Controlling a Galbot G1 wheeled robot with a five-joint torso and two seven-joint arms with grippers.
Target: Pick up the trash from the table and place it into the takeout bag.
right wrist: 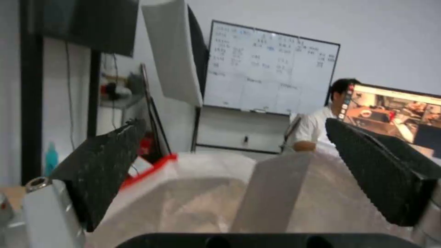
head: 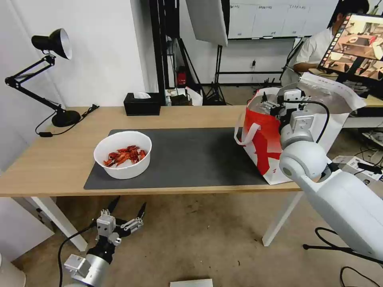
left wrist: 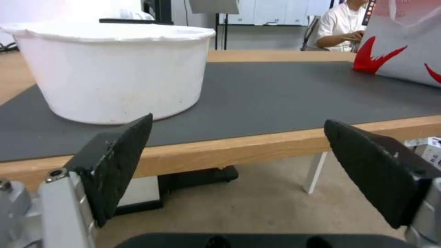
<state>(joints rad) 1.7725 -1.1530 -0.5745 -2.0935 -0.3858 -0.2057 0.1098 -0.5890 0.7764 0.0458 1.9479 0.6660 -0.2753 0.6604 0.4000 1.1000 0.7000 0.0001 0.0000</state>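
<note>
Head view: a white round bowl (head: 123, 154) of red crayfish shells sits on the dark mat (head: 191, 157) at the left of the desk (head: 52, 159); the red-and-white takeout bag (head: 275, 135) stands at the right end. The left gripper (head: 127, 208) hangs below the desk edge, spread. The right gripper (head: 268, 104) hovers at the bag's mouth.

Left wrist view: spread fingers (left wrist: 122, 162) face the bowl's plain wall.

Right wrist view: spread fingers (right wrist: 99, 165) above the bag's foil lining (right wrist: 193, 203).

The light-wood surface (head: 60, 159) carries a dark grey mat (head: 191, 159), a black desk lamp (head: 64, 117) and a black tissue box (head: 141, 104); the mat carries a white bowl (head: 123, 154) and, it seems, the takeout bag (head: 263, 139).
</note>
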